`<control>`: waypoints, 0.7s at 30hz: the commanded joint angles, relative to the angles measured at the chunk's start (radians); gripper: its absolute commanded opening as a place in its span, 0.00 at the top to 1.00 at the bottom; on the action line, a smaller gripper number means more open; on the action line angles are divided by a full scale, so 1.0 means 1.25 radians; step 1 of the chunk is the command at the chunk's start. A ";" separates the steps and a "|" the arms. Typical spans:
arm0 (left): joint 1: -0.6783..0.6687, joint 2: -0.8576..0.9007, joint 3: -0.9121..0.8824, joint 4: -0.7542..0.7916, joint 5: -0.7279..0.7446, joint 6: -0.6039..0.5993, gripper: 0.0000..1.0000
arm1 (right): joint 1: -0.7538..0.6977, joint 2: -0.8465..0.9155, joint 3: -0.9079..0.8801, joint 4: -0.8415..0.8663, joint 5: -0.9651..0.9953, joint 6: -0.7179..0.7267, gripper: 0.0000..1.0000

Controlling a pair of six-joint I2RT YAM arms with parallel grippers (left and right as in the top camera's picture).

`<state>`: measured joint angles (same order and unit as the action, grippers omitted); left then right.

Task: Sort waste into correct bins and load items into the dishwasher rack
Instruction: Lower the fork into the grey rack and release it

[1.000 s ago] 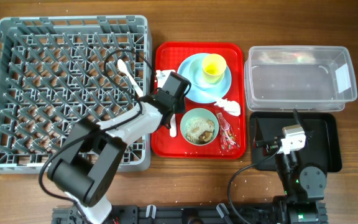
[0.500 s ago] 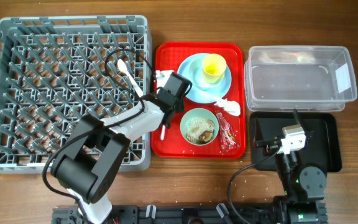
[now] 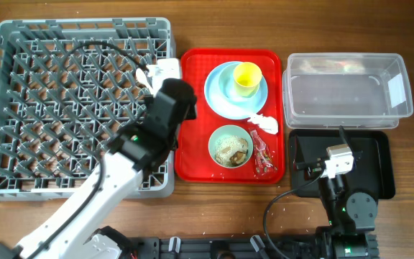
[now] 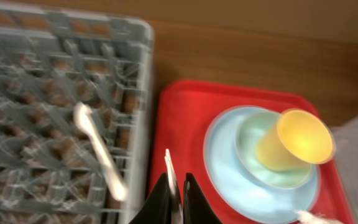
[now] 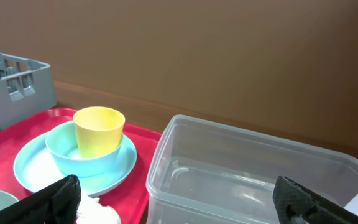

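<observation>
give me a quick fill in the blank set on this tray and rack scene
1. The small yellow cup stands in a bowl on the pale blue round ____.
2. The white plastic spoon lies in the grey pegged dishwasher ____.
3. The pale green bowl of food scraps sits on the flat ____ tray.
4. The right gripper is ____.
Missing words: plate; rack; red; open.

Left arm (image 3: 124,158) extended, jaws pinched; right arm (image 3: 335,164) folded, jaws apart.
</observation>
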<state>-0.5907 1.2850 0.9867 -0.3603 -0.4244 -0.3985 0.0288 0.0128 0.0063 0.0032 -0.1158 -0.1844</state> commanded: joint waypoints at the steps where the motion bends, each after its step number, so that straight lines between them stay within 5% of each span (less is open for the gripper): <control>1: 0.056 -0.008 -0.002 -0.082 -0.094 0.064 0.96 | -0.003 -0.003 -0.001 0.003 -0.004 0.000 0.00; 8: 0.120 0.108 -0.002 -0.147 0.065 0.062 0.96 | -0.003 -0.003 -0.001 0.003 -0.004 0.001 0.00; 17: 0.121 0.142 -0.002 -0.188 0.070 -0.005 0.94 | -0.003 -0.003 -0.001 0.003 -0.004 0.000 0.00; 18: 0.121 0.142 -0.002 -0.187 0.069 -0.005 0.91 | -0.003 -0.003 -0.001 0.003 -0.004 0.001 0.00; 19: 0.121 0.142 -0.002 -0.184 0.066 -0.005 0.65 | -0.003 -0.003 -0.001 0.003 -0.004 0.000 0.00; 21: 0.121 0.142 -0.002 -0.181 0.040 -0.005 0.61 | -0.003 -0.003 -0.001 0.003 -0.004 0.001 0.00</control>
<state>-0.4446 1.4506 0.9871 -0.5941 -0.3428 -0.3946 0.0288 0.0128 0.0063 0.0032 -0.1154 -0.1844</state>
